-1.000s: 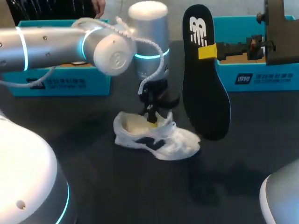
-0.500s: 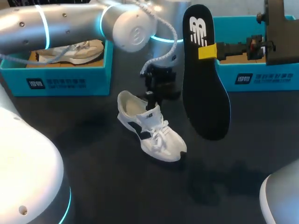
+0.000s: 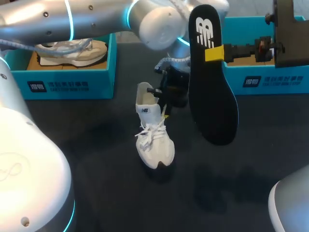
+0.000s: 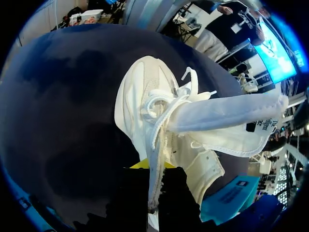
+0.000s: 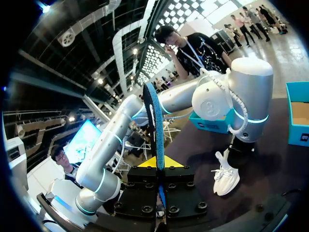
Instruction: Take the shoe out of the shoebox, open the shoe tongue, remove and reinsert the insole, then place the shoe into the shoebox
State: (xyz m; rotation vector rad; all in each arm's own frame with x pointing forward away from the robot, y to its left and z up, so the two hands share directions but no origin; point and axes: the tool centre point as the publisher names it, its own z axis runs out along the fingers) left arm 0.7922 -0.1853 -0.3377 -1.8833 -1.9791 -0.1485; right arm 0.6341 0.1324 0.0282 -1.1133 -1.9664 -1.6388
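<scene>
A dark, matte table (image 3: 96, 183) carries the scene, with two teal shoeboxes along its far edge. A white shoe (image 3: 153, 130) is held by the left gripper, heel end raised off the table, just to the 12 o'clock side of centre. Its toe points to 6 o'clock and its heel to 12.

The left arm reaches in from 10 o'clock. The left gripper (image 3: 164, 115) comes down at the shoe's collar, on its 3 o'clock side. In the left wrist view its two dark fingers are drawn close, pinching the shoe's upper edge between them. A yellow tip shows just behind the white fabric. Ahead of the fingers the laces (image 4: 159, 104) run loose, and the tongue (image 4: 227, 113) juts out sideways, clear of them.

At 1 o'clock the right gripper (image 5: 158, 166) pinches the black insole (image 3: 210, 72), its fingers pressed on both faces. The insole hangs upright above the table, long axis running 12 to 6. Its lower end is in the air just to the 3 o'clock side of the shoe and apart from it.

The left shoebox (image 3: 67, 82), at 10 o'clock, holds a second shoe (image 3: 72, 50), pale, lying on its side on brown card. The right shoebox (image 3: 270, 77), at 2 o'clock, shows brown card inside. The right arm's hardware hides much of its interior.
</scene>
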